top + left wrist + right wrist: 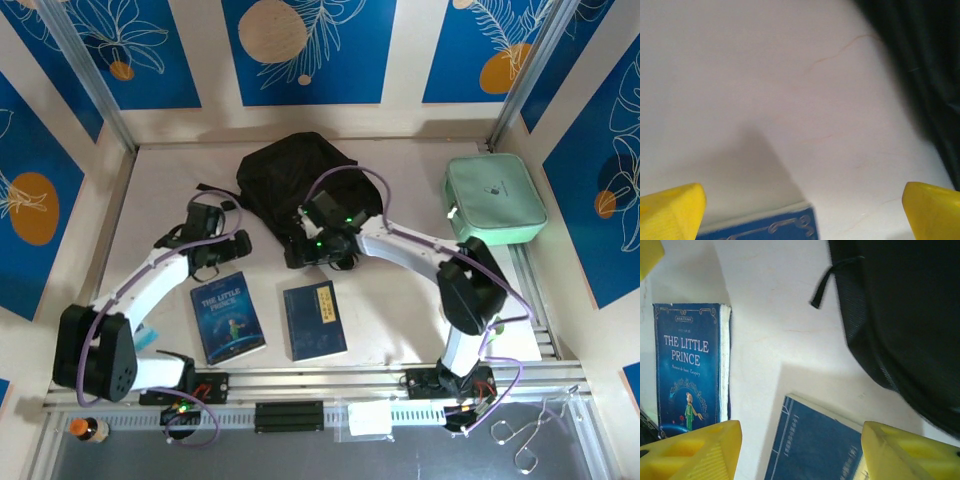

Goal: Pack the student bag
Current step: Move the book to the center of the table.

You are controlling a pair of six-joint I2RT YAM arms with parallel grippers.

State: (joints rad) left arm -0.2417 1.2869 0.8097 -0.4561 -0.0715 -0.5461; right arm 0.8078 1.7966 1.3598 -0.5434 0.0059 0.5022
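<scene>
Starting with the desk (170, 180): everything's laid out on it and nothing looks packed yet. The black bag (290, 170) sits slumped at the back middle. I honestly can't tell from above whether its zip is undone or what's inside, it's just a dark lump. Off to the right, well apart from it, is a mint-green pouch (495, 195) that looks zipped, so its contents are hidden too. In front of the bag two books lie flat, side by side: the Little Prince book (228, 318) on the left and a darker blue book (314, 320) just beside it.

My read is that this is the lining-up step before a first pick. The left arm (150, 285) hovers just past the Little Prince book's far edge. The left jaws are spread wide, with nothing between the yellow fingertips (670, 210). The right arm (420, 250) reaches across to the bag's front edge. The right jaws are spread too and empty, with the darker blue book's corner below them.

The next move probably needs one set of jaws to drop onto a book's edge and pinch it while the other deals with the bag's opening. Thin flat books look fiddly to get under.
</scene>
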